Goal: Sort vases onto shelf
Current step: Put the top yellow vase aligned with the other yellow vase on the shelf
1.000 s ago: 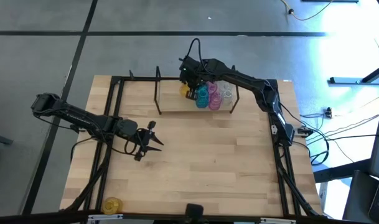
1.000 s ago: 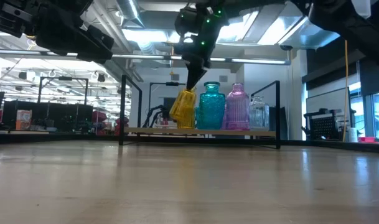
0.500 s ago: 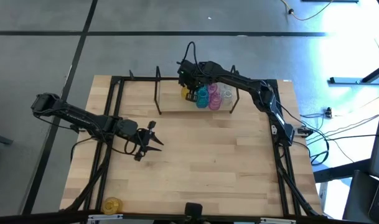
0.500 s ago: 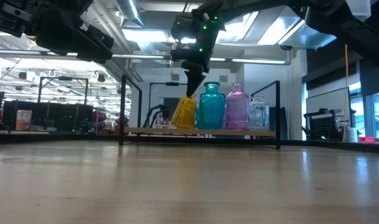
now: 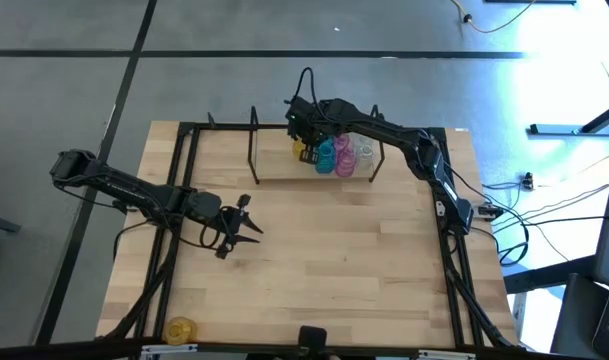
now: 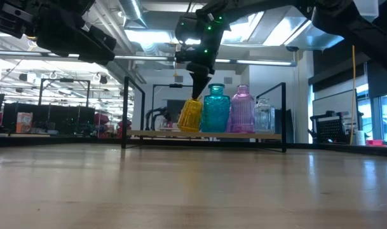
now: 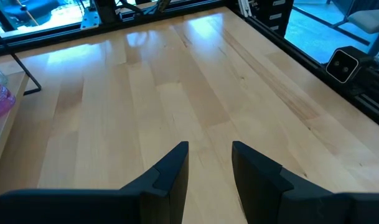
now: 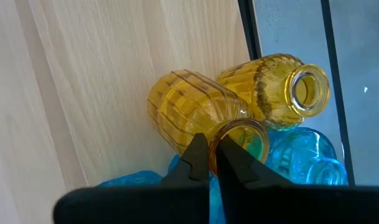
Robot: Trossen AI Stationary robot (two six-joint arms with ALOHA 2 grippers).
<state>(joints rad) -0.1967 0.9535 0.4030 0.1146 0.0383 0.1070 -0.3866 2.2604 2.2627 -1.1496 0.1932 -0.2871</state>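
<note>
1. Presently, we find the right gripper pinched on the rim of a yellow vase at the left end of the shelf. One finger is inside the mouth and one outside.
2. The held vase leans — its neck tips up toward the gripper and toward the teal vase. Its base is at the board, and we cannot tell whether it sits flat. Its long axis runs mouth to base, somewhat off upright.
3. Risk: if released while tilted, we judge it may topple — onto the second yellow vase just behind it, or against the teal one.
4. Risk: the grip is a thin rim pinch, and glass may slip or twist.
5. The left gripper waits partly open and empty over bare table. A further yellow vase lies near the table's front edge, well apart.
</note>
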